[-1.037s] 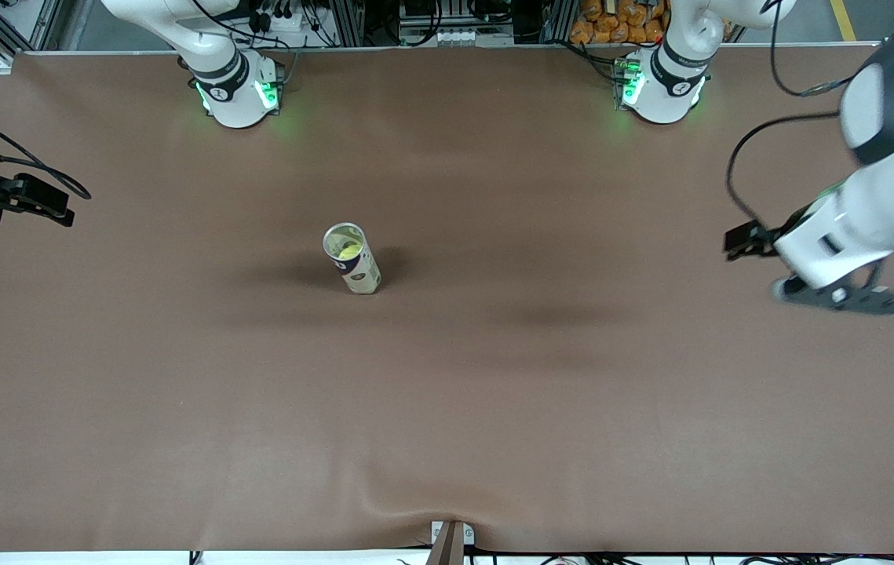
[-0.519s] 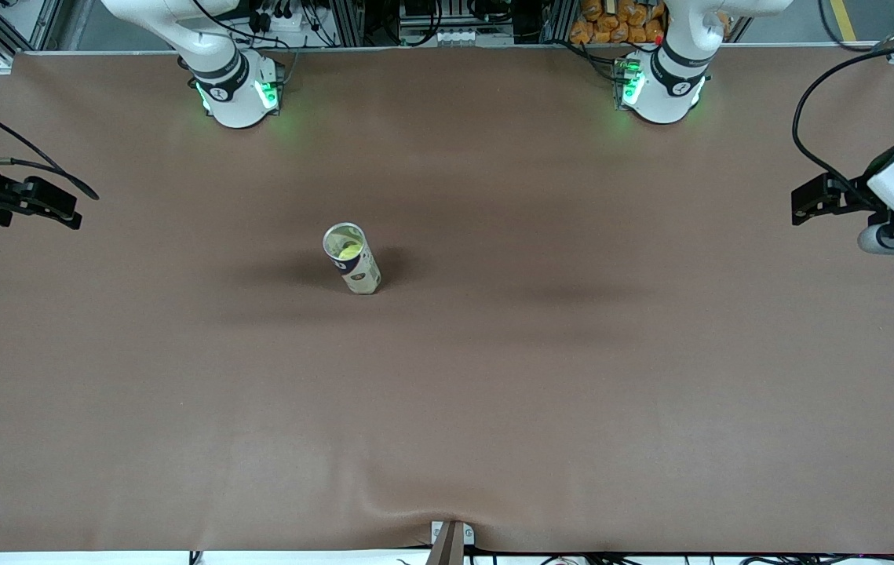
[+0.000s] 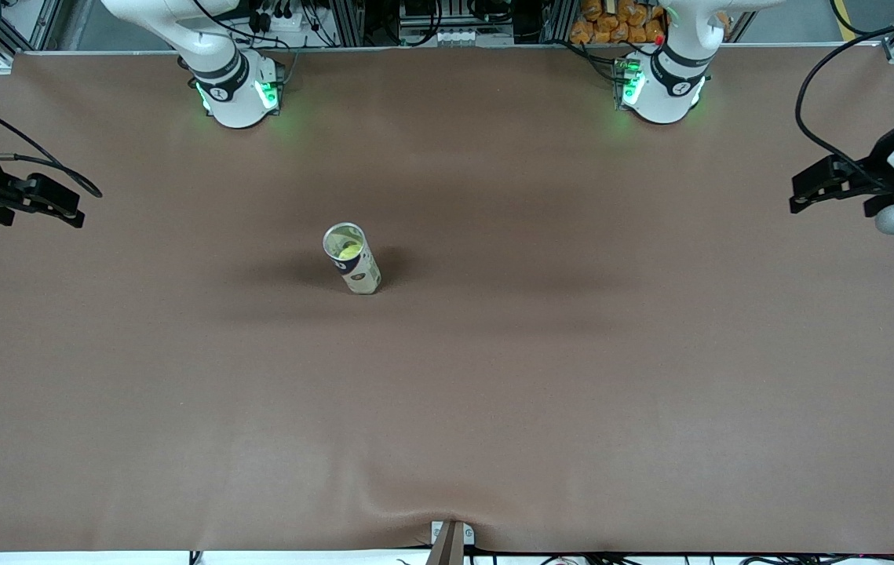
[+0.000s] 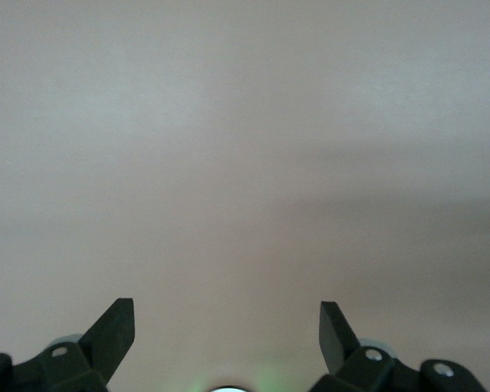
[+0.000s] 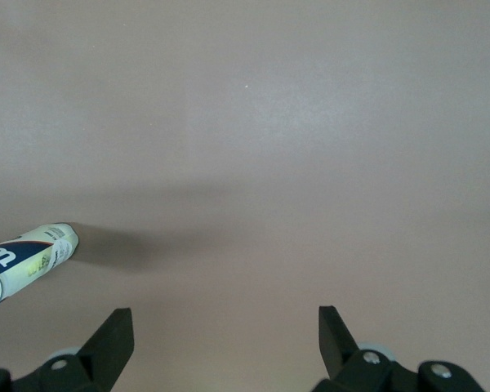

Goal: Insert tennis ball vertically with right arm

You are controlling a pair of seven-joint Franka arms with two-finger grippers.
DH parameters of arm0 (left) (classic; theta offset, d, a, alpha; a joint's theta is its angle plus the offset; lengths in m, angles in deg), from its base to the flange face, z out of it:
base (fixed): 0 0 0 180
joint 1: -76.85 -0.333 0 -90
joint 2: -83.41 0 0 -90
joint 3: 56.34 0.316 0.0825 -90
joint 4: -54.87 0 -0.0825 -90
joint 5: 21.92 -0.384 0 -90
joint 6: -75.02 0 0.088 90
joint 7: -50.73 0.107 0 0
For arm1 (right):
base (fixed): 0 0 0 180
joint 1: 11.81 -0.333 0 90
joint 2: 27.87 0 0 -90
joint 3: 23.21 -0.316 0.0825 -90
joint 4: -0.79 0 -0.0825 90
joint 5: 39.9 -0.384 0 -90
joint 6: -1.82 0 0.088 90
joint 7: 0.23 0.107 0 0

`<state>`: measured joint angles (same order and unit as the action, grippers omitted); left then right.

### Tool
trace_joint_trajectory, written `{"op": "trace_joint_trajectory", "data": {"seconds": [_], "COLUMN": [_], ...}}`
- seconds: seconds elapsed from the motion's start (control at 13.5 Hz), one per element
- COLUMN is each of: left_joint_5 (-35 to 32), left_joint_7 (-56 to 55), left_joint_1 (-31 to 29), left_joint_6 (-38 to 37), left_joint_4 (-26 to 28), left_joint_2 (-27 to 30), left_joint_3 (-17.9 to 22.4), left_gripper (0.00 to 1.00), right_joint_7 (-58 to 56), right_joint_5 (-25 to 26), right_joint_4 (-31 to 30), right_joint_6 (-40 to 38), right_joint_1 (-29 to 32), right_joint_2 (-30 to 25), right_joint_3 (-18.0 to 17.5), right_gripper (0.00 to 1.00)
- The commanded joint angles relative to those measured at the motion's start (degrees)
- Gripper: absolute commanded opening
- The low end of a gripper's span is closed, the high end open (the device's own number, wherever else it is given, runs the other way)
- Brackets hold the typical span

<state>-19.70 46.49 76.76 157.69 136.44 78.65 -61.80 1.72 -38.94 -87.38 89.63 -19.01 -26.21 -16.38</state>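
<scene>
The tennis ball (image 3: 350, 251) already sits inside the can (image 3: 352, 259), which stands upright on the brown table (image 3: 494, 377) a little toward ten o'clock from its centre, so the insertion looks finished and nothing appears left but parking the arms. The right gripper (image 5: 226, 327) hangs over the table's edge at nine o'clock, jaws spread and empty. The left gripper (image 4: 227, 327) hangs over the edge at three o'clock, likewise spread and empty, and is still rising. The table cover is plain brown with a wrinkle at six o'clock. Metal framing and cables (image 3: 447, 23) line the twelve o'clock side.
</scene>
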Motion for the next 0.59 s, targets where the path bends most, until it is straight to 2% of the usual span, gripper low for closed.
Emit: {"op": "trace_joint_trajectory", "data": {"seconds": [0.0,0.3,0.52], "left_joint_5": [1.0,-4.1,-4.9], "left_joint_7": [-1.7,1.3,-0.7], "left_joint_1": [-0.9,0.3,0.3], "left_joint_6": [-0.6,-3.5,-5.8], "left_joint_4": [0.1,0.1,0.5], "left_joint_2": [0.2,0.2,1.8], "left_joint_3": [-0.3,-1.0,-3.2], "left_gripper": [1.00,1.00,1.00], "right_joint_7": [0.3,0.2,0.2], "right_joint_5": [-0.1,-0.1,-0.1], "right_joint_4": [-0.5,-0.5,-0.5], "right_joint_6": [-0.4,-0.4,-0.5], "right_joint_1": [0.0,0.2,0.2], "right_joint_2": [-1.2,-1.2,-1.2], "right_joint_3": [-0.3,-0.3,-0.3], "right_gripper": [1.00,1.00,1.00]}}
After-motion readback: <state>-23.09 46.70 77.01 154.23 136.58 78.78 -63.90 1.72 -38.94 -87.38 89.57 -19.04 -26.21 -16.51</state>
